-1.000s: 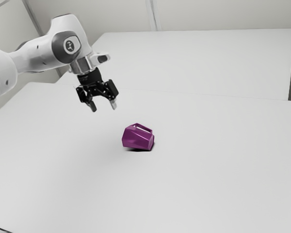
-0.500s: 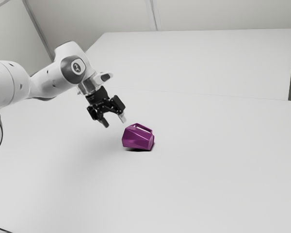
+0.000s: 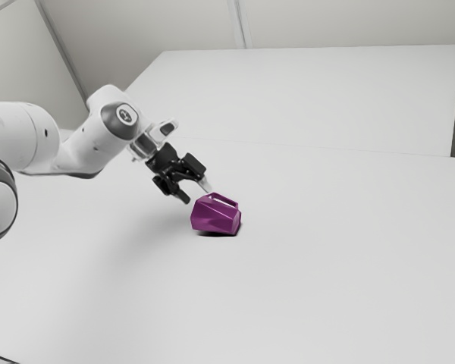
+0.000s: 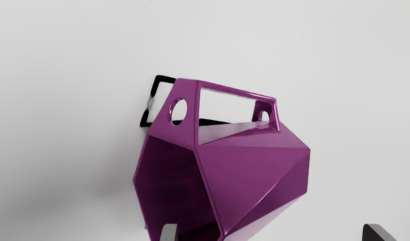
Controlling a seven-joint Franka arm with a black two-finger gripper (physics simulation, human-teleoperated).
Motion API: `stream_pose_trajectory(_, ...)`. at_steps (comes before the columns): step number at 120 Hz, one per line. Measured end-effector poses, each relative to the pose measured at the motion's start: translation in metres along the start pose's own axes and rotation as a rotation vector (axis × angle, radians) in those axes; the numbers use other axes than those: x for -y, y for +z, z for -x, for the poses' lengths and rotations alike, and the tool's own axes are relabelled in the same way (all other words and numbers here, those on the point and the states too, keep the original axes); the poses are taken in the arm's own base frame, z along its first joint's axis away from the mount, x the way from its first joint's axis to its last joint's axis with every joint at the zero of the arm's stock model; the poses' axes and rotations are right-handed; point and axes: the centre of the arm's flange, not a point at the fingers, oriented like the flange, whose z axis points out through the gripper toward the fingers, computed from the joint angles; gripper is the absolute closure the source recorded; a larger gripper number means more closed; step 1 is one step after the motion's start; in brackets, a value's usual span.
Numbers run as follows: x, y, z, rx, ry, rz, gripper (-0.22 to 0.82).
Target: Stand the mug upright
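Observation:
In the exterior view a purple faceted mug (image 3: 216,215) lies on its side on the white table, its handle on the upper side. My gripper (image 3: 196,194) is tilted just beside and above it, toward the exterior view's left. The wrist view shows the mug (image 4: 251,167) close up, with its dark mouth facing my hand and the handle along one side. My gripper (image 4: 270,232) is open, its fingertips wide apart; one fingertip overlaps the mouth in this picture, the other is out past the mug's body. Whether either touches the mug I cannot tell.
The white table (image 3: 303,280) stretches around the mug. A pale raised panel (image 3: 311,98) stands behind it. The mug's dark shadow falls on the surface beside the handle.
My gripper has come down and toward the exterior view's right, close to the mug, and its tilt has grown. The mug has stayed where it was.

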Motion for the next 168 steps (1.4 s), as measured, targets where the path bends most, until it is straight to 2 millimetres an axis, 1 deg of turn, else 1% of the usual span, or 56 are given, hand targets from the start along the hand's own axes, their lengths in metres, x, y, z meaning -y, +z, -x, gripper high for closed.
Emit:
stream_pose_trajectory(17, 0.016, 0.014, 0.0, -0.006, 0.002, 0.057, 0.0)
stream_pose_trajectory(58, 0.033, 0.043, 0.006, -0.065, 0.015, 0.233, 0.0)
stream_pose_trajectory(68, 0.034, 0.048, 0.007, -0.086, 0.021, 0.276, 0.01)
stream_pose_trajectory(72, 0.034, 0.049, 0.008, -0.094, 0.023, 0.291, 0.04)
stream_pose_trajectory(77, 0.034, 0.051, 0.009, -0.103, 0.028, 0.306, 0.1)
stream_pose_trajectory(90, 0.033, 0.053, 0.009, -0.122, 0.048, 0.335, 0.37)
stream_pose_trajectory(96, 0.032, 0.053, 0.009, -0.129, 0.06, 0.342, 0.47)
stream_pose_trajectory(103, 0.03, 0.052, 0.009, -0.137, 0.077, 0.349, 0.56)
stream_pose_trajectory(110, 0.026, 0.051, 0.008, -0.143, 0.096, 0.353, 0.63)
stream_pose_trajectory(124, 0.014, 0.047, 0.008, -0.156, 0.139, 0.354, 0.71)
stream_pose_trajectory(144, 0.004, 0.048, 0.016, -0.162, 0.175, 0.353, 0.74)
stream_pose_trajectory(157, -0.013, 0.028, 0.024, -0.192, 0.215, 0.345, 0.76)
stream_pose_trajectory(168, -0.035, 0.008, 0.031, -0.219, 0.269, 0.332, 0.77)
